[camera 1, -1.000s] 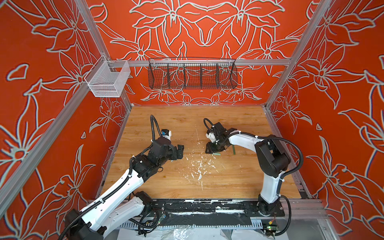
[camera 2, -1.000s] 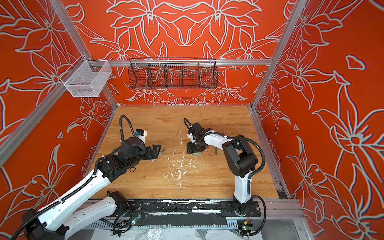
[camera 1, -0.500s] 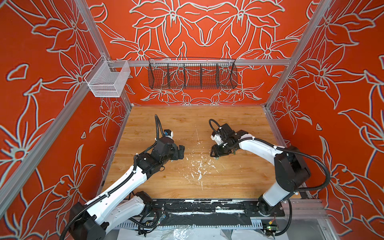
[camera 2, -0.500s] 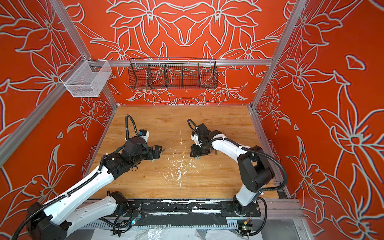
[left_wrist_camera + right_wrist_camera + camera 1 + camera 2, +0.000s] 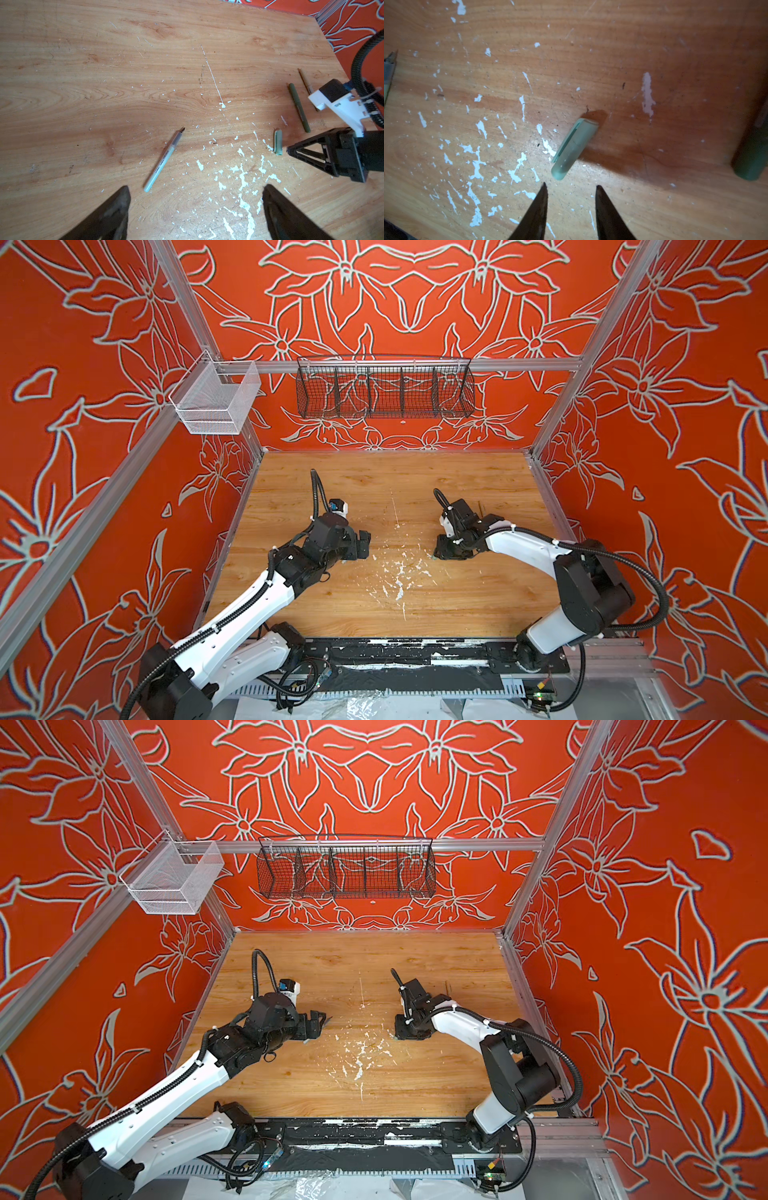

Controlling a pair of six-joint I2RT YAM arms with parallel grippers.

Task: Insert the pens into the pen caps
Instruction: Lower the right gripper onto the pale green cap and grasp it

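As right claw (image 5: 571,185) narrows, pale green cap (image 5: 574,148) just ahead

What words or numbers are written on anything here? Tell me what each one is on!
Nothing here can be read.
Pale pen: dark print along the barrel, too small to read.
Dark green pen: a faint mark, too blurred.
Tan pen: faint marks, too blurred.

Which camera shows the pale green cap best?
Right wrist view: the short pale green plastic pen cap lies mid-frame, large and sharp, clip showing. Left wrist view shows the cap small and distant. In both top views it cannot be made out.
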